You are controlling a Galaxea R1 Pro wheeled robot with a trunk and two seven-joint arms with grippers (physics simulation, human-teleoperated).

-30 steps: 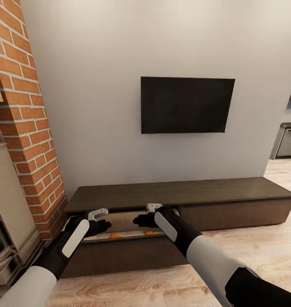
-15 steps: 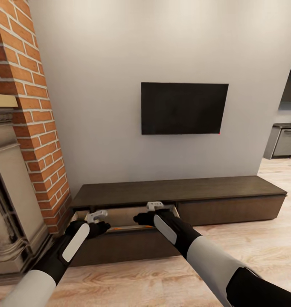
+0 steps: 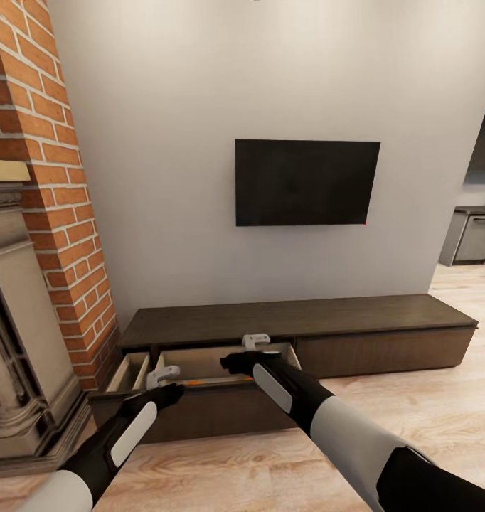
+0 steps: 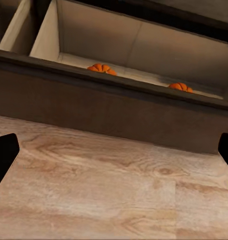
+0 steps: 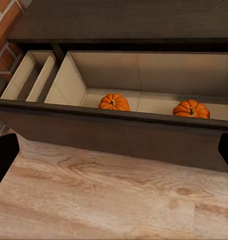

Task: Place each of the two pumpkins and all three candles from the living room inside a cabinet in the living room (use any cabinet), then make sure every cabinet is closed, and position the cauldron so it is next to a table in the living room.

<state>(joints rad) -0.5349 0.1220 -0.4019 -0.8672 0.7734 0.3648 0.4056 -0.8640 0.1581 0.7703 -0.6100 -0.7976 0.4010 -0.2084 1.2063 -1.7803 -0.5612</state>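
Note:
The long dark-brown cabinet runs along the wall, its left drawer pulled out. Two orange pumpkins rest on the tan drawer floor, one near the middle and one toward the right end; they also show as pumpkins over the drawer front. My left gripper hovers open just in front of the drawer front. My right gripper is open above the drawer, holding nothing. The candles, cauldron and table are out of view.
A brick chimney and a stone fireplace surround stand close on the left. A black TV hangs above the cabinet. Light wood floor stretches to the right toward a grey kitchen unit.
My left gripper has drawn back and down in front of the drawer. The drawer's left end now stands further out, showing a narrow side compartment. The camera backed off earlier.

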